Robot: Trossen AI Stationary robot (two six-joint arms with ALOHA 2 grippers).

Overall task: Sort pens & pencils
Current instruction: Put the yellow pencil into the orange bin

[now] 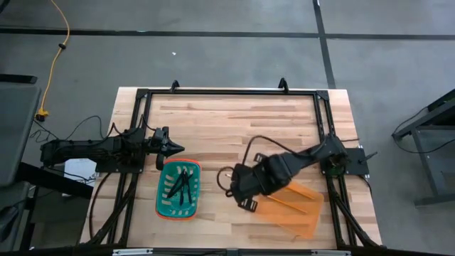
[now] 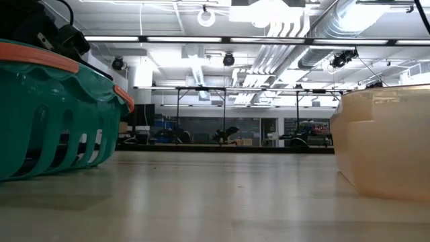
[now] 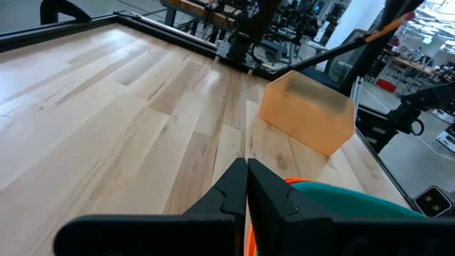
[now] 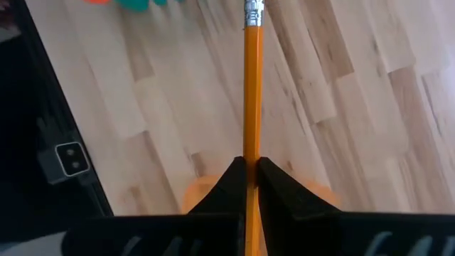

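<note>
We look down on a pale wooden table [image 1: 234,121] edged by a black metal frame [image 1: 227,92].

The right arm reaches in from the right edge, and the right hand [image 4: 249,174] hangs above the far left corner of an orange translucent bin [image 1: 302,206] at the near right of the table. In the right wrist view its two dark fingers [image 4: 226,181] are pressed together on a single orange-yellow pencil [image 4: 252,92], which juts straight out past them toward its metal ferrule, with the rim of the bin just below.

The left arm stretches in from the left edge. The left hand [image 3: 247,186] hovers just beyond the far rim of a teal basket with an orange rim [image 1: 178,190], which stands left of centre on the near side of the table. Its fingers are closed tight against each other with nothing between them.

The three dark pens [image 1: 180,186] lie inside the teal basket, crossing one another.

Two more pencils [image 1: 291,203] lie in the orange bin, seen through its wall as thin orange lines.
</note>
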